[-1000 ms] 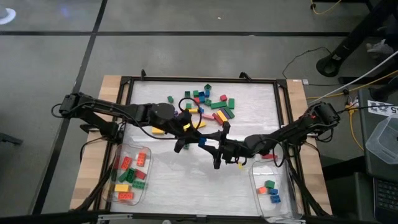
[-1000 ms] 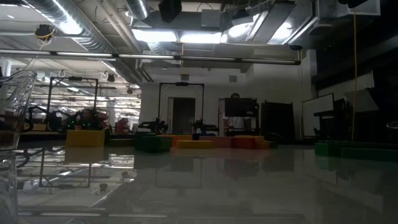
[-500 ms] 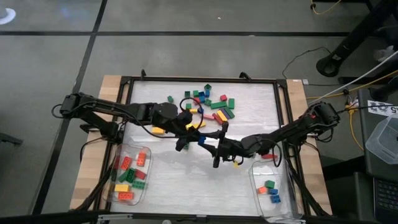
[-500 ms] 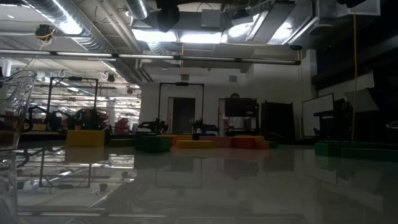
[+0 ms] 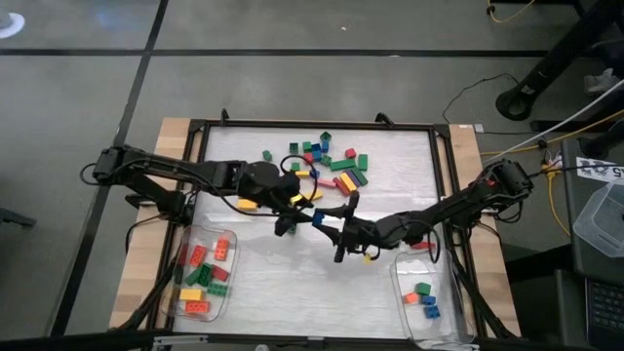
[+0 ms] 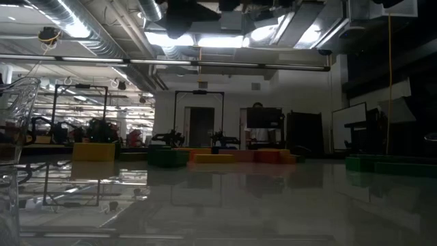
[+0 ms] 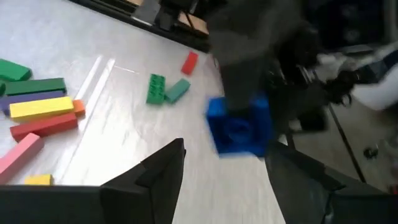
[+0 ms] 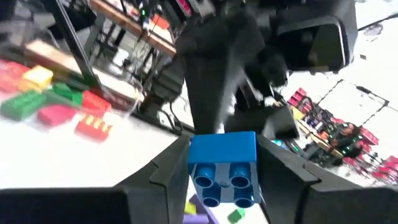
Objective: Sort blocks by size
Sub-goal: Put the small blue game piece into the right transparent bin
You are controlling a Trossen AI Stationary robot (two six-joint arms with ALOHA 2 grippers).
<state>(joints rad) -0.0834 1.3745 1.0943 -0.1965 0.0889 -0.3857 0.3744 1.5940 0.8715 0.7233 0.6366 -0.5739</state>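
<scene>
A small blue block [image 5: 318,220] hangs above the middle of the table, between my two grippers. My right gripper [image 8: 222,171] comes from the table's right and is shut on it. My left gripper [image 7: 233,177] comes from the left and is open, with a finger on either side of the blue block [image 7: 239,124], not touching it. Loose blocks [image 5: 327,161] of several colours lie scattered on the far half of the table. In the low view only dark parts of the grippers [image 6: 184,12] show at the top edge. My right gripper pinches the blue block by two opposite side faces [image 8: 194,163] between its two fingers. The fingers lie about level, coming from the table's right. The block is lifted clear of the table, and its studded top [image 8: 222,182] faces the wrist.
A clear tub [image 5: 203,273] at the near left holds long red, green and yellow blocks. A second clear tub [image 5: 427,297] at the near right holds a few small blocks. A dark frame [image 5: 195,175] rims the white table top. A yellow block [image 5: 249,205] lies under my left arm.
Both grippers have tipped a little downward where they meet, and more of them now shows at the top of the low view. The blue block has stayed between them above the table.
</scene>
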